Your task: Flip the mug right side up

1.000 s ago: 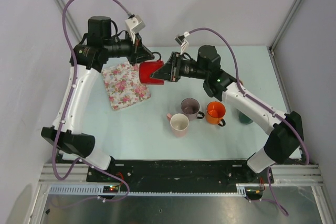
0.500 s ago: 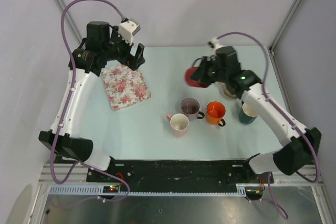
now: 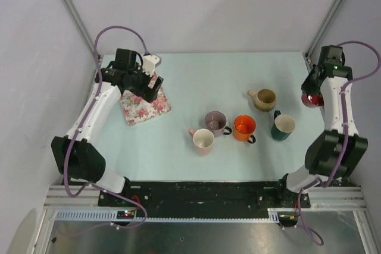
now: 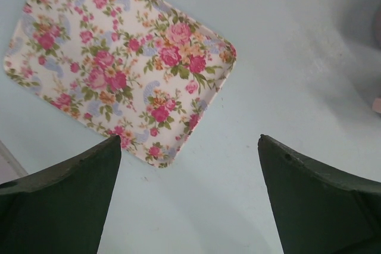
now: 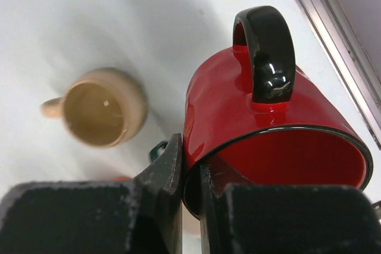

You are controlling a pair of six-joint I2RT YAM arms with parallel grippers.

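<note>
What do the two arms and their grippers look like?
The left arm and right arm each have white links, black joints and a purple cable running to the wrist. The left gripper and right gripper have dark fingers. A white camera housing sits on the left wrist.

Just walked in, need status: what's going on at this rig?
The right gripper is shut on the rim of the red mug, holding it lifted near the table's right edge. The mug is not yet set down. The left gripper hangs open over the floral tray, holding nothing. Five other mugs stand upright on the table.
</note>
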